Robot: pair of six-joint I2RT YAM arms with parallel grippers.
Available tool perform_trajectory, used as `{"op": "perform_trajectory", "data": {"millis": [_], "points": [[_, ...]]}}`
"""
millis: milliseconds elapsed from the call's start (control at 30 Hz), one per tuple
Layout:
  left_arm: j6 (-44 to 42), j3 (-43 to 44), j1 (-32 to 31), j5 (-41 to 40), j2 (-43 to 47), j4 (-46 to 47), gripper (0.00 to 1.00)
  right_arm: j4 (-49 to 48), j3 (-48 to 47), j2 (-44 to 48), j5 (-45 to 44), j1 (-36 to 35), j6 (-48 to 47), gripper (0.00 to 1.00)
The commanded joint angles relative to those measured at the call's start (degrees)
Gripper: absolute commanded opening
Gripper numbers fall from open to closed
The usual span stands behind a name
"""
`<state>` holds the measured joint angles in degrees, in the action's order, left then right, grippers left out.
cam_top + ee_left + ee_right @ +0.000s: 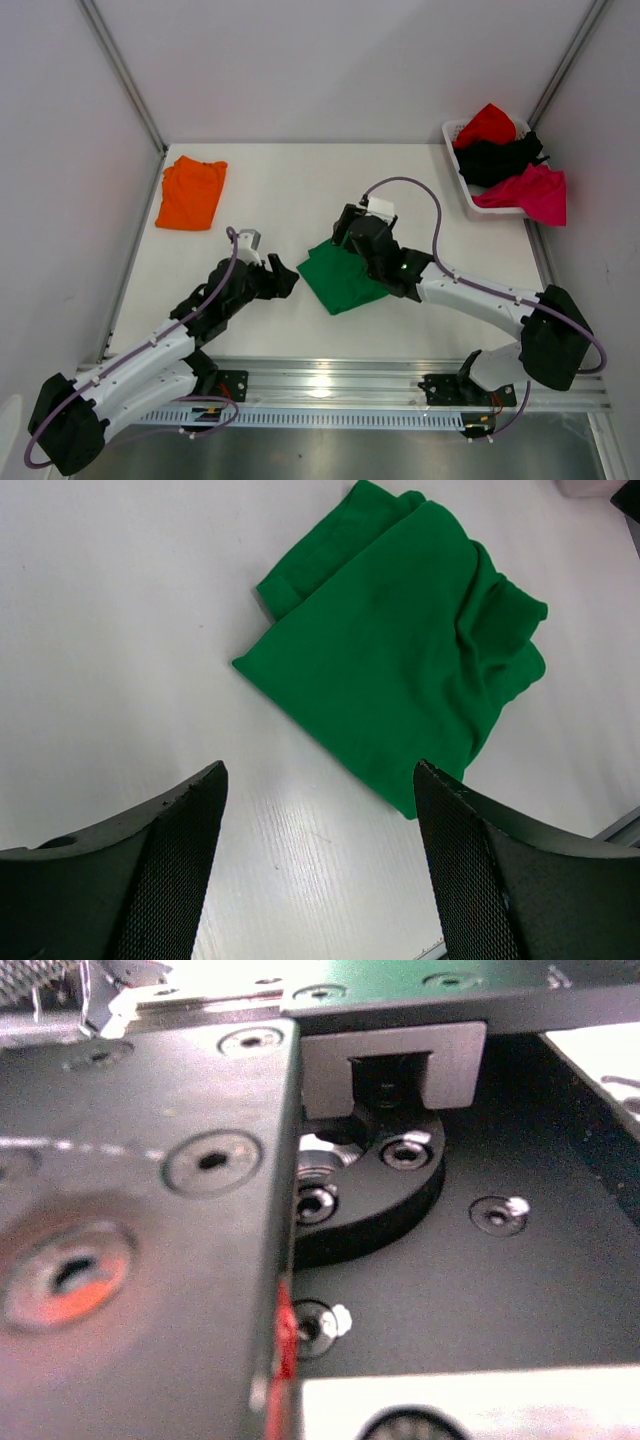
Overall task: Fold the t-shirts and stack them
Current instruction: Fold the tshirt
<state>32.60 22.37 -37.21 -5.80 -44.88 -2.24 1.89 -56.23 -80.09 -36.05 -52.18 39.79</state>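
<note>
A bright green t-shirt [342, 277] [400, 660] lies folded in a rough square at the table's middle. My left gripper [283, 277] [320, 830] hovers just to its left, open, with bare table between its fingers [180, 860]. My right gripper [350, 230] sits over the shirt's far edge. Its open fingers show in the top view, and the right wrist view shows only black arm plates and screws. An orange t-shirt [190, 192] lies folded at the far left.
A white basket [452, 135] at the far right holds a red t-shirt [487, 122], a black one [500, 155] and a magenta one [530, 192] that hangs over its rim. The metal rail [330, 385] runs along the near edge.
</note>
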Motion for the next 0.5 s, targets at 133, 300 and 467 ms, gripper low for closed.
{"op": "perform_trajectory", "data": {"millis": [133,300,467], "points": [[0.3,0.4,0.4,-0.7,2.4,0.1,0.77,-8.9,0.8,-7.4,0.0,5.4,-4.0,0.75],[0.1,0.1,0.3,-2.0,3.7,-1.1,0.78,-6.5,1.1,-11.2,2.7,7.2,0.1,0.74],[-0.1,-0.2,0.3,-2.5,4.1,-1.2,0.78,-2.2,3.8,-8.5,3.5,6.3,5.6,0.74]]}}
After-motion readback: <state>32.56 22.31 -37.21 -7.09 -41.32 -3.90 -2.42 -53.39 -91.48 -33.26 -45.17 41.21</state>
